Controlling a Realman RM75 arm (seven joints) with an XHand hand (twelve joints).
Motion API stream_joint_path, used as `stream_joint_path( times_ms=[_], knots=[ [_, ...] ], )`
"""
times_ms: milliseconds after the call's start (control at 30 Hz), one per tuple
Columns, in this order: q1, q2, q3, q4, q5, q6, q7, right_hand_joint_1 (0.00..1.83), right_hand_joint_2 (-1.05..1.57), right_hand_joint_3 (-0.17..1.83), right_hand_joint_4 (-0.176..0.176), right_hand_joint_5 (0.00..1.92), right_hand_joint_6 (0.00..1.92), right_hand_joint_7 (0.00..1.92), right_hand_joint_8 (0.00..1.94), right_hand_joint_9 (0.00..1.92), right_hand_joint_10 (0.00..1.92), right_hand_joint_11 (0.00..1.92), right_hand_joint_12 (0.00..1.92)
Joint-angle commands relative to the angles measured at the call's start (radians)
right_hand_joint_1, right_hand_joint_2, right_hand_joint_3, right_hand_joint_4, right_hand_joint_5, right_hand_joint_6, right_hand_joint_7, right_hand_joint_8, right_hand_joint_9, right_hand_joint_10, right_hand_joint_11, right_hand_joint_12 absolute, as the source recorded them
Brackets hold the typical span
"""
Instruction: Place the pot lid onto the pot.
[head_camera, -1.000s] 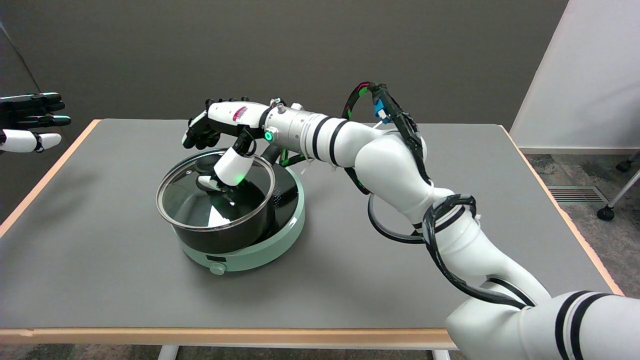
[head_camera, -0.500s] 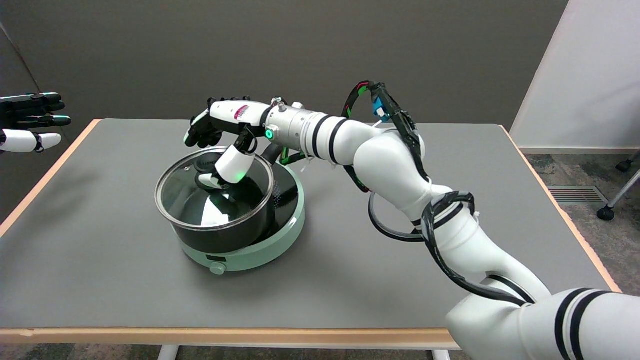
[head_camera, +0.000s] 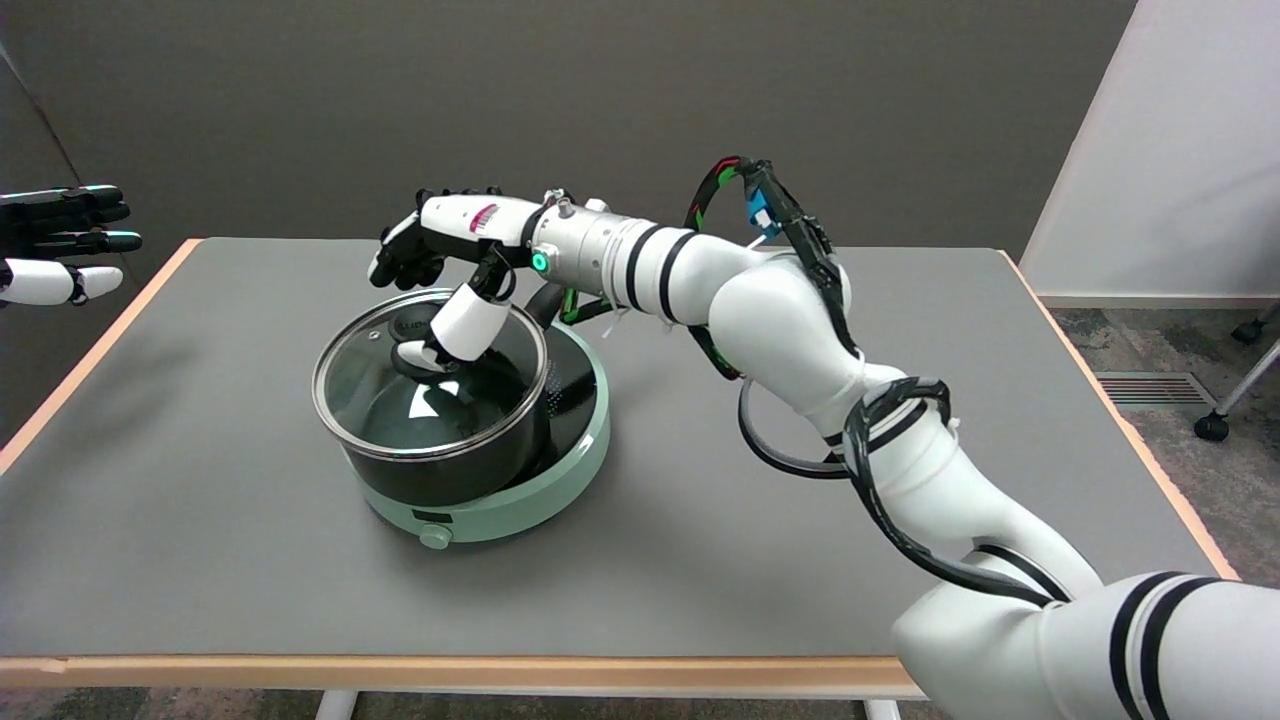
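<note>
Lid (head_camera: 420, 395) under hand (head_camera: 445, 265)

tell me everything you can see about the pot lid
The pot lid is round clear glass with a shiny metal rim and a black knob in the middle. It sits roughly level on the black pot, covering its mouth. The right robot hand reaches over it, its thumb on the knob; whether it grips the knob cannot be told.

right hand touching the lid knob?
Touching: head view shows the right hand with its thumb tip on the glass lid's black knob.
</note>
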Motion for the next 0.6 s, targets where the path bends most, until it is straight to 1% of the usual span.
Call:
stream_joint_path(
  times_ms=[33, 133, 300, 367, 467, 600],
  knots=[
    [-0.027, 0.021, 0.051, 0.182, -0.061, -0.160, 0.071, 0.93, 0.47, 1.00, -0.011, 0.57, 0.26, 0.65, 0.24, 0.54, 0.49, 0.10, 0.50],
    [-0.058, 0.035, 0.086, 0.246, -0.075, -0.159, 0.158, 0.93, 0.47, 1.00, -0.005, 0.57, 0.26, 0.65, 0.23, 0.54, 0.49, 0.10, 0.50],
    [-0.090, 0.061, 0.133, 0.361, -0.107, -0.146, 0.169, 0.93, 0.46, 1.00, -0.001, 0.56, 0.25, 0.65, 0.23, 0.54, 0.49, 0.11, 0.51],
    [-0.104, 0.078, 0.153, 0.377, -0.109, -0.128, 0.169, 0.92, 0.46, 1.00, -0.001, 0.56, 0.25, 0.65, 0.23, 0.54, 0.49, 0.11, 0.51],
    [-0.136, 0.115, 0.198, 0.372, -0.056, -0.027, 0.172, 0.92, 0.46, 1.00, 0.000, 0.56, 0.25, 0.65, 0.23, 0.54, 0.49, 0.12, 0.51],
    [-0.206, 0.168, 0.272, 0.369, -0.006, 0.196, 0.172, 0.91, 0.47, 0.99, 0.002, 0.56, 0.26, 0.64, 0.24, 0.56, 0.47, 0.14, 0.49]
  ],
)
